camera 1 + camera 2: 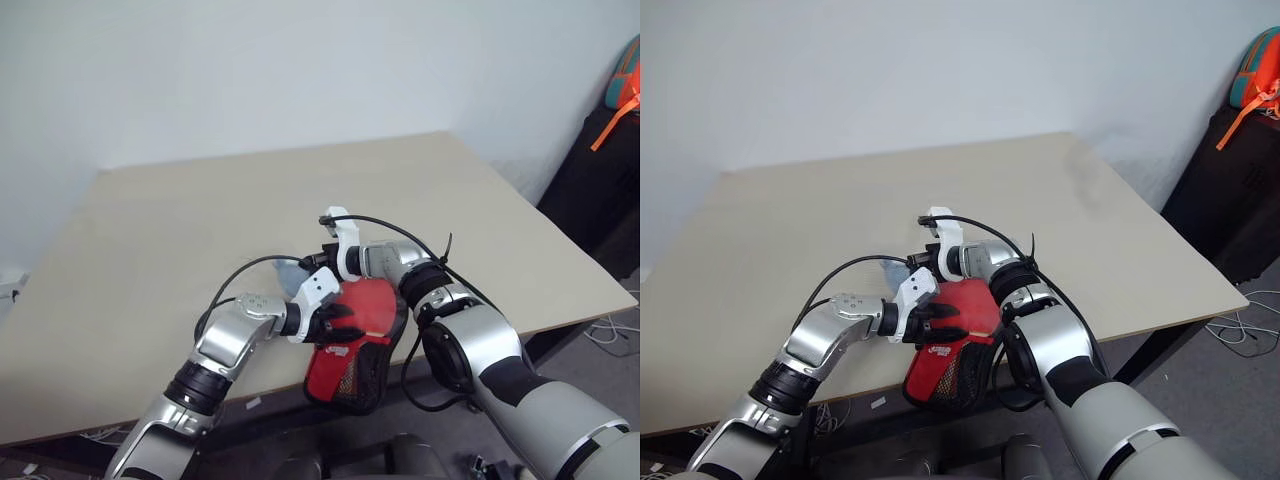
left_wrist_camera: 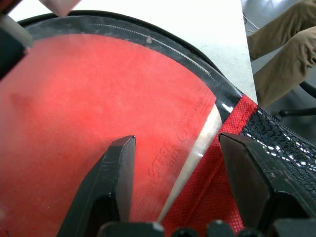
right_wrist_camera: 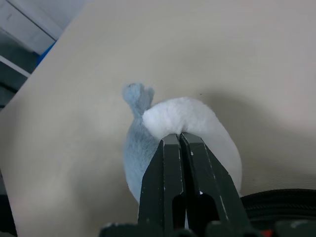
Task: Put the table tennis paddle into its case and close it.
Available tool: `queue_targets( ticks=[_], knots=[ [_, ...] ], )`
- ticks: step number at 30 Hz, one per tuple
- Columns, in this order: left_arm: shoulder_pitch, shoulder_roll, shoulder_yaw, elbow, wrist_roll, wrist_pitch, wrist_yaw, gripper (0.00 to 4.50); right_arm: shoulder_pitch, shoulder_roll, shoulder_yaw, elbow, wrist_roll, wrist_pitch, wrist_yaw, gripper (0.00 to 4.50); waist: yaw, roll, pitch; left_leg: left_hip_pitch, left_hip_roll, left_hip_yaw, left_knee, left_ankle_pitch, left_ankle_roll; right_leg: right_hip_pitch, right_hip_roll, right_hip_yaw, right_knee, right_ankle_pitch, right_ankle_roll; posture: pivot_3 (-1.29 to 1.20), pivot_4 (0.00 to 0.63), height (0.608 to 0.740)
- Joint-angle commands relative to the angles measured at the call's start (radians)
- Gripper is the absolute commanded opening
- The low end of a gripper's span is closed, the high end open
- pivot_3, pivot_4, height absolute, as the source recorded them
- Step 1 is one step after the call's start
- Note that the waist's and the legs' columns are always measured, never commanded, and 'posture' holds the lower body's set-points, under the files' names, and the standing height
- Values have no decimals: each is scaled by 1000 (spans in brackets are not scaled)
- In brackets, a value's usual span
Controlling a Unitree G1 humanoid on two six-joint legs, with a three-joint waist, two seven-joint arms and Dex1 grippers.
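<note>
Case (image 1: 352, 352) overhanging the near edge of the table (image 1: 150, 250), mesh end off the edge. Left gripper (image 2: 173, 197) partly open, pinning the red paddle (image 2: 98, 108) inside the case, probably to steady it. Right gripper (image 3: 180, 148) fully shut at a pale plush toy (image 3: 197, 123) just beyond the case; grip on it unclear.

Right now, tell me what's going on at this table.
The robot is packing a table tennis paddle into its red case at the near edge of the table. The left gripper straddles the case's open edge, fingers apart. The right gripper is shut, beside a small blue-and-white plush toy.
</note>
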Motion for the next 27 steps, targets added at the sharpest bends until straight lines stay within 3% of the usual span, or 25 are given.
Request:
queue_targets(
  ticks=[1, 6, 9, 14, 27],
  knots=[
    [36, 16, -44, 53, 34, 58, 9, 2803, -13, 18, 14, -9, -17, 5, 22, 38, -2, 0, -1, 0, 0, 0, 0, 0, 0, 0, 0, 0, 0, 0, 0, 0, 0, 740],
    [43, 15, -40, 59, 34, 56, 13, 2803, -2, 23, 27, -23, -35, -36, 37, 38, -4, 0, -2, 0, 0, -1, 0, 0, 0, 0, 0, 0, 0, 0, 0, 0, 0, 740],
    [46, 15, -39, 59, 34, 54, 13, 2803, 0, 26, 33, -27, -45, -34, 47, 587, -8, 1, -3, 0, 0, -1, 0, 0, 0, 0, 0, -1, 0, 0, 0, 0, 0, 740],
    [49, 14, -38, 61, 34, 58, 12, 2803, -9, 32, 8, -20, -27, 9, 47, 2215, -12, 2, -6, 0, 0, -2, 0, 0, 0, 1, 0, -1, 0, 0, 0, 0, 0, 740],
    [54, 11, -23, 54, 29, 76, 24, 2803, 18, 45, 82, 5, -120, -60, 8, 2215, -14, 3, -9, 1, 0, -2, 0, 0, -1, 1, 0, -1, 0, -1, 2, 0, 0, 740]
  ],
)
